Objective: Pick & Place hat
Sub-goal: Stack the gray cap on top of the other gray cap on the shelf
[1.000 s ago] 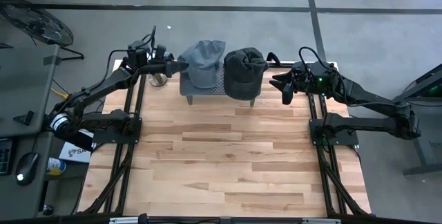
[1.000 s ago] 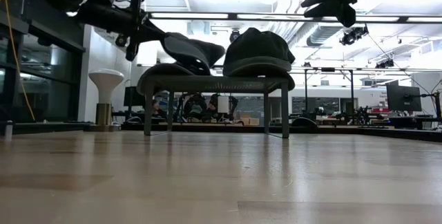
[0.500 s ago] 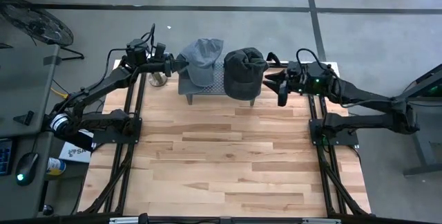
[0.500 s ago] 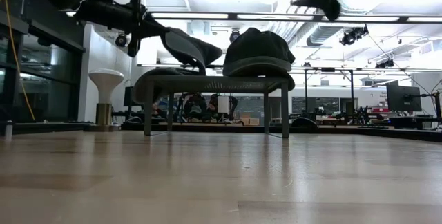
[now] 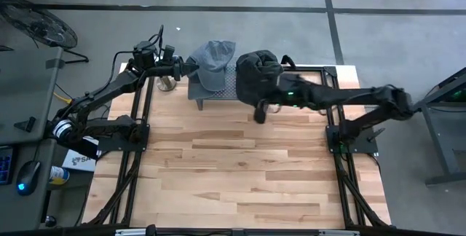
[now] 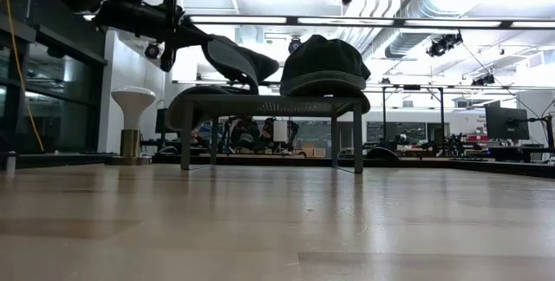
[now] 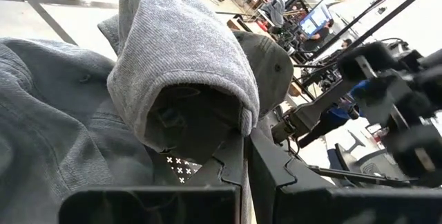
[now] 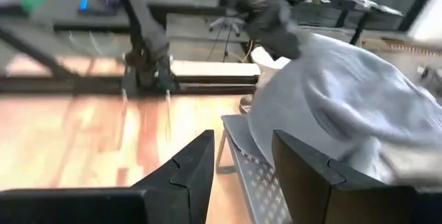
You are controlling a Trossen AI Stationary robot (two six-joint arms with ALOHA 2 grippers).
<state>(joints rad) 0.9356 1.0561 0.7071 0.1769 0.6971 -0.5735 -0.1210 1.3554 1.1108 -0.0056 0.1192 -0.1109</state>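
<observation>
- at the counter's (image 5: 218,156) far edge, left claw (image 5: 186,66) is pinched tight on the grey hat's (image 5: 213,63) brim, the hat still resting on the rack (image 5: 231,89).
- right claw (image 5: 260,112), part-spread and seemingly empty, hovers by the dark hat (image 5: 256,74).
- next: carry the grey hat clear, then set it down.

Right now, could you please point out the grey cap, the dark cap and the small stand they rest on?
grey cap (image 5: 212,61), high view, on its crown.
dark cap (image 6: 325,58), low view, on its crown.
stand (image 6: 260,105), low view, on its top's front edge.
</observation>
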